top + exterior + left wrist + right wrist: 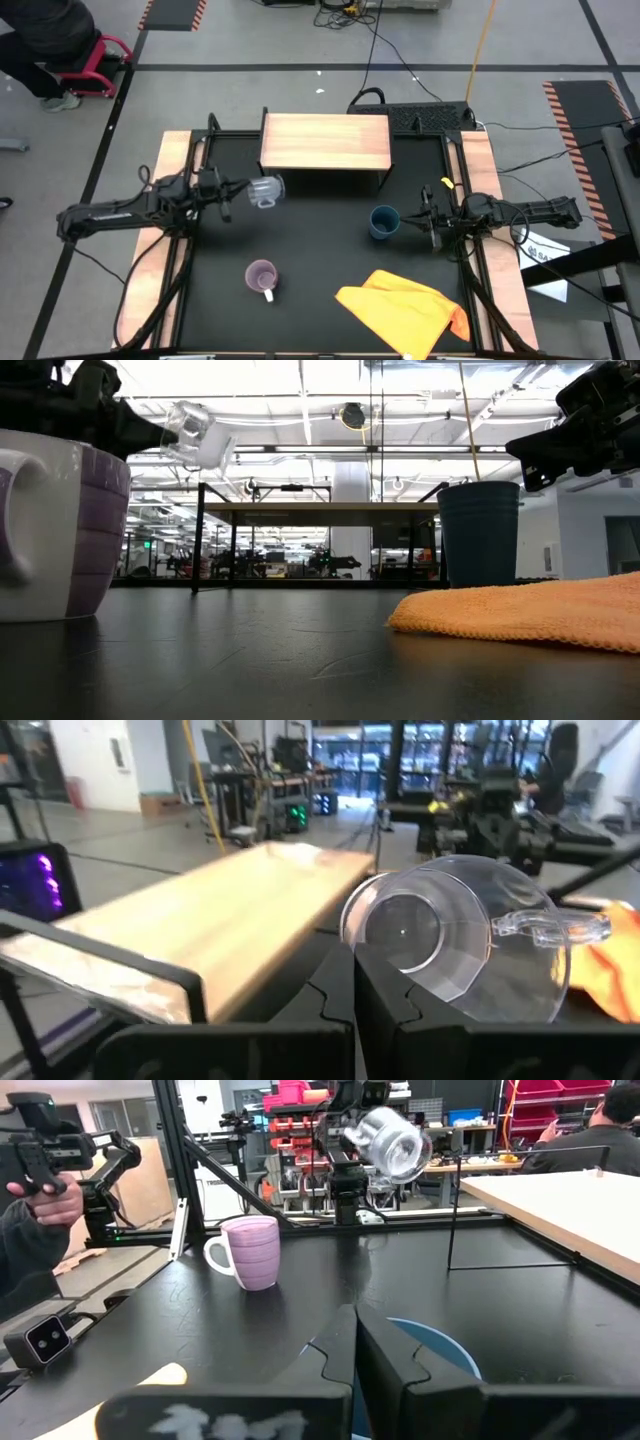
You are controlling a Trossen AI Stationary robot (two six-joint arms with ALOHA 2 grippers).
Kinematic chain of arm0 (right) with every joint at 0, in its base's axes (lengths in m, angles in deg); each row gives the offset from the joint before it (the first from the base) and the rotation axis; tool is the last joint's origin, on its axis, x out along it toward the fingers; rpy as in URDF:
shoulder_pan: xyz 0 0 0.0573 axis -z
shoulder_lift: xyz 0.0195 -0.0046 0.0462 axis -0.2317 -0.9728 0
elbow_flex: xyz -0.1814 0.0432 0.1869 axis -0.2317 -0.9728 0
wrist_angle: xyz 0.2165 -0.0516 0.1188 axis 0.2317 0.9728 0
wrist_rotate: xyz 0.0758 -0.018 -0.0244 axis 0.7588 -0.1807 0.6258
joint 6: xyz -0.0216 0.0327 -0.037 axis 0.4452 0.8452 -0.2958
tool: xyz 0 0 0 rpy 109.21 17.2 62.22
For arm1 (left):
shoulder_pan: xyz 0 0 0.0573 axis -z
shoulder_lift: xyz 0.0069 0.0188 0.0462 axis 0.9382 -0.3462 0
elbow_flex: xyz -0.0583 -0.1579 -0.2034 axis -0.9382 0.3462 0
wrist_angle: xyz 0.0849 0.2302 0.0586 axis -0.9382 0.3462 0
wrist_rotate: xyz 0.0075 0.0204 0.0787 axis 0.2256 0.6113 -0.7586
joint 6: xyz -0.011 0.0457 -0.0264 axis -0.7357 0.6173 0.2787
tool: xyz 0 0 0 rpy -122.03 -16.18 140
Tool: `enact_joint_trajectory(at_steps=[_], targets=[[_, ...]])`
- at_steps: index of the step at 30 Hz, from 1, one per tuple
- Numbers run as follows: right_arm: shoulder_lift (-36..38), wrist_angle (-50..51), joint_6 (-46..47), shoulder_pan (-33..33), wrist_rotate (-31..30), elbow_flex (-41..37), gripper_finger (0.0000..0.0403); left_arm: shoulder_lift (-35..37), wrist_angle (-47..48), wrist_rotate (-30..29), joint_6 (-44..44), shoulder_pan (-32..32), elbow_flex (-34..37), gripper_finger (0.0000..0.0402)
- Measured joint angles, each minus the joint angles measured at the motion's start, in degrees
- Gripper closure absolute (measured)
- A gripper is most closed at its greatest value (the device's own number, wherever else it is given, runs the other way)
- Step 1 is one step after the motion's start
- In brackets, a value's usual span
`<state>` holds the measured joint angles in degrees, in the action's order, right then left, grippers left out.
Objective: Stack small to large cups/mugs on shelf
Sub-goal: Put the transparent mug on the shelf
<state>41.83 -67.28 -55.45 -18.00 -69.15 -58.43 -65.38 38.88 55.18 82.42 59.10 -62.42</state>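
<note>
Your left hand (240, 189) is clamped on the clear glass (265, 191), holding it in the air, tipped on its side w/ the mouth facing back toward the hand. The shelf top sits just beyond and toward centre, so carry fwd & inward, then upright it. Right hand (412, 220) is closed, empty, just beside the dark blue cup (384, 222). Purple mug (262, 276) stands on the surface, near the front.

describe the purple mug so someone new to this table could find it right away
Start at the shelf at the back of the black table, then come forward to the front edge. The purple mug stands there upright, left of the orange cloth. It alone is pale purple with a white handle.
</note>
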Motion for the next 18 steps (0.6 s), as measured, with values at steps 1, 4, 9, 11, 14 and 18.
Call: enact_joint_trajectory(at_steps=[1,4,9,11,14,18], targets=[[0.0,0.0,-0.08,0.0,0.02,0.02,0.0403,0.0,0.1,0.02,0.02,-0.72,-0.59,0.0402],[0.01,-0.04,-0.38,0.0,0.0,0.0,0.0403,-0.65,0.38,1.31,0.2,-2.78,-2.48,0.0402],[0.0,-0.13,-0.83,0.0,0.0,0.0,0.0403,-4.84,0.48,2.59,0.84,-5.66,-4.74,0.0402],[0.0,-0.17,-0.85,0.0,0.0,0.01,0.0403,-7.11,0.58,4.02,1.36,-6.78,-5.22,0.0402],[0.0,-0.22,-0.87,0.0,0.0,0.01,0.0403,-10.19,0.37,5.07,1.45,-8.47,-6.46,0.0402],[0.0,-0.22,-0.87,0.0,-0.01,0.0,0.0403,-13.24,-1.05,7.69,2.58,-10.69,-7.82,0.0402]])
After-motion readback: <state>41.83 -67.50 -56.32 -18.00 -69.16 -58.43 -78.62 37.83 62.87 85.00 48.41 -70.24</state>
